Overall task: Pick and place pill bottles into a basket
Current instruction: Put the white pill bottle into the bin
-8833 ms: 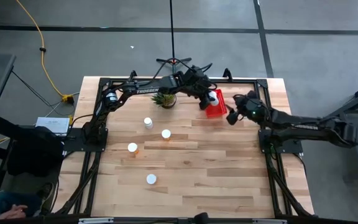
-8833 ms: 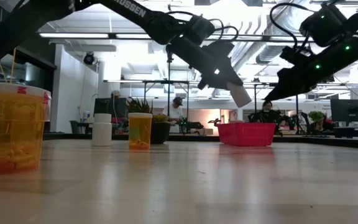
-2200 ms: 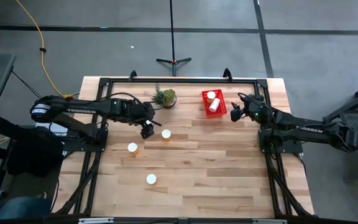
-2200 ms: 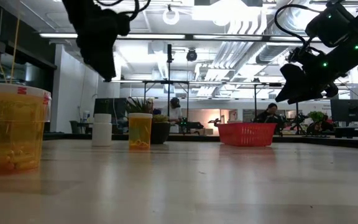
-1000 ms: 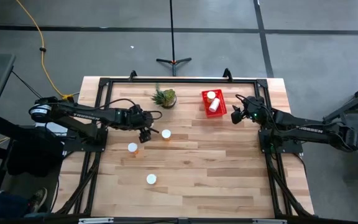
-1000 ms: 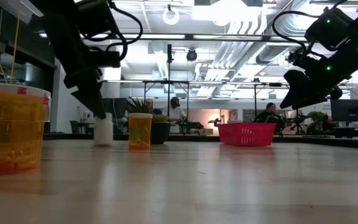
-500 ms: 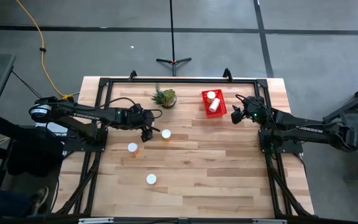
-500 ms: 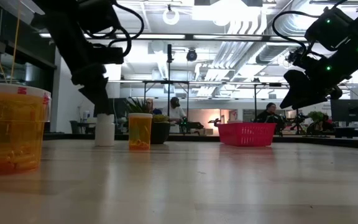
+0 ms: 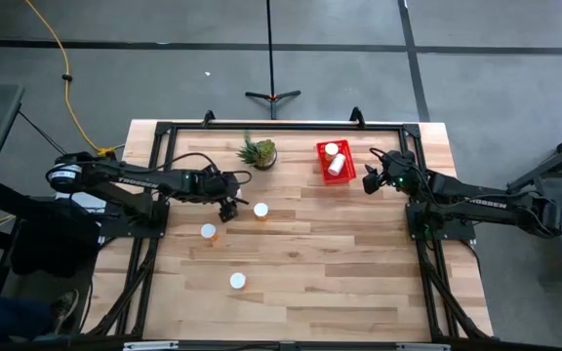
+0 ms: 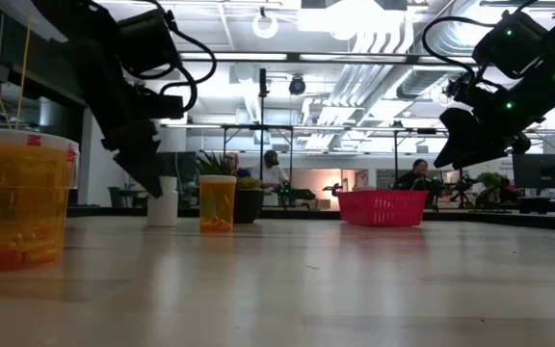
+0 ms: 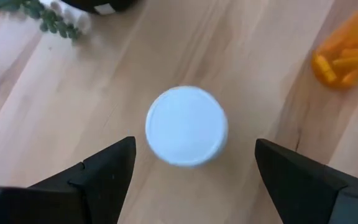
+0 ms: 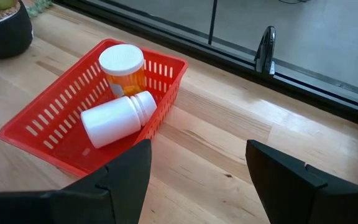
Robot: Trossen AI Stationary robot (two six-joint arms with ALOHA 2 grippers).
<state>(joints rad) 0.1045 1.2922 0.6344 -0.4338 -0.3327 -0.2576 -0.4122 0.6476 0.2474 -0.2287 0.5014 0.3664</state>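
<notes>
My left gripper [image 9: 227,207] [image 11: 194,142] is open, pointing down over an upright white bottle; its round white cap [image 11: 186,126] lies between the two fingers, with a gap on each side. In the low view the bottle [image 10: 167,202] stands on its base just beside the fingers [image 10: 147,173]. Three orange bottles with white caps stand on the table [image 9: 260,209] [image 9: 208,231] [image 9: 237,281]. The red basket [image 9: 338,174] at the far right holds an upright orange bottle [image 12: 122,65] and a white bottle [image 12: 114,119] lying on its side. My right gripper [image 9: 369,182] [image 12: 197,146] is open and empty beside the basket, above the table.
A small potted plant [image 9: 259,152] stands at the far edge, left of the basket. A black frame [image 9: 164,132] rims the table. The nearest orange bottle [image 10: 17,198] fills the left of the low view. The table's near half [image 9: 340,283] is bare wood apart from an orange bottle.
My left gripper has moved across to above the white bottle and has gone down, so its fingertips now reach down beside the bottle. My right gripper has drawn back a little, and the other white bottle, which my left gripper held before, now lies in the basket; the orange bottles on the table have kept still.
</notes>
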